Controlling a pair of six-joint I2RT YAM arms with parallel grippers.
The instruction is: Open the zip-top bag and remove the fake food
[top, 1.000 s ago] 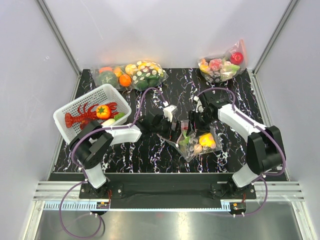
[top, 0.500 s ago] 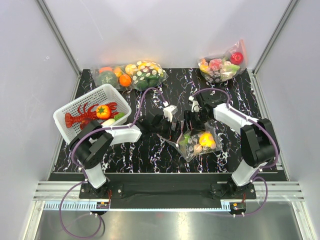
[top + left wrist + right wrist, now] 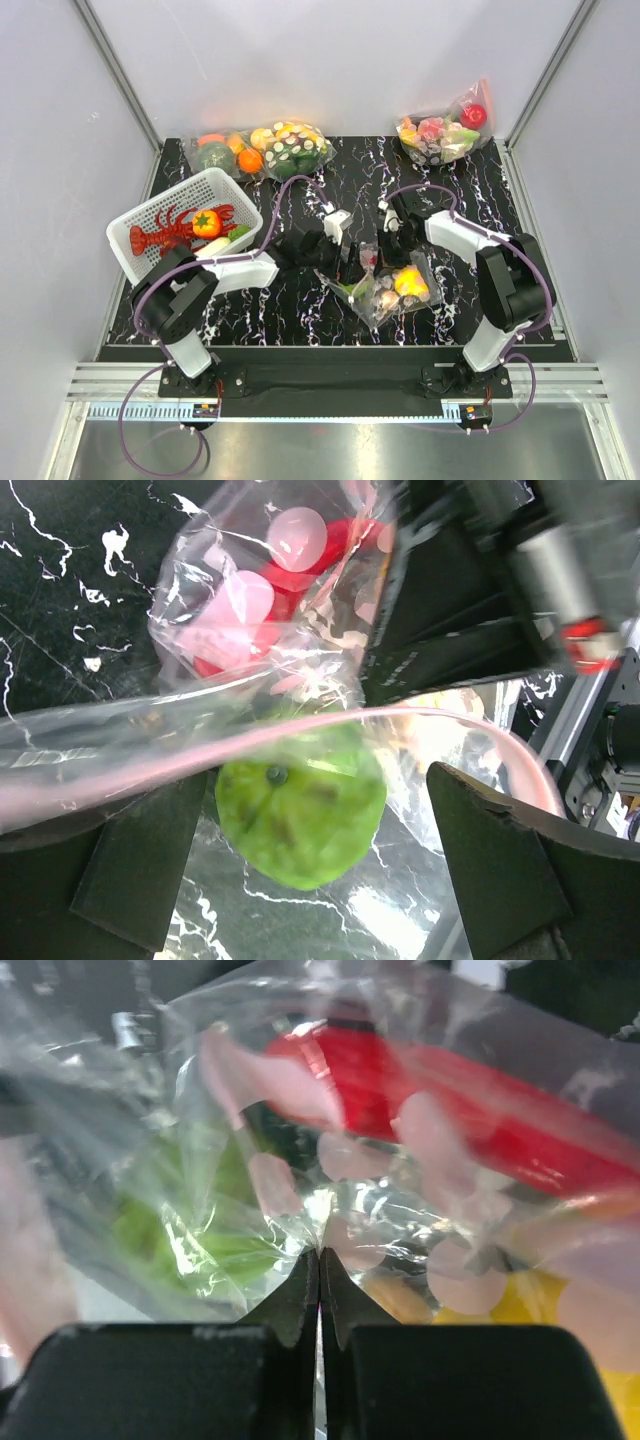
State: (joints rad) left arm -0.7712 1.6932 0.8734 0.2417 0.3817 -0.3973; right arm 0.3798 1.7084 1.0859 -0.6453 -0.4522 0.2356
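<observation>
Bag (image 3: 385,290) sits mid-worktop (image 3: 270,305) between both hands, zip not visibly parted, food (image 3: 300,815) inside. Right hand (image 3: 320,1260), jaws apart at the bag's far edge a second ago, is now clenched on a fold of its film. Left hand (image 3: 315,860) stays spread wide, pink zip strip (image 3: 150,770) crossing between its fingers. Likely one side is anchored, and the left must grip next to pull the mouth open.

Black tbl (image 3: 300,305): zip-top bag (image 3: 385,290), bag w/ oranges (image 3: 270,148), bag w/ apple (image 3: 440,135), basket (image 3: 150,210).
</observation>
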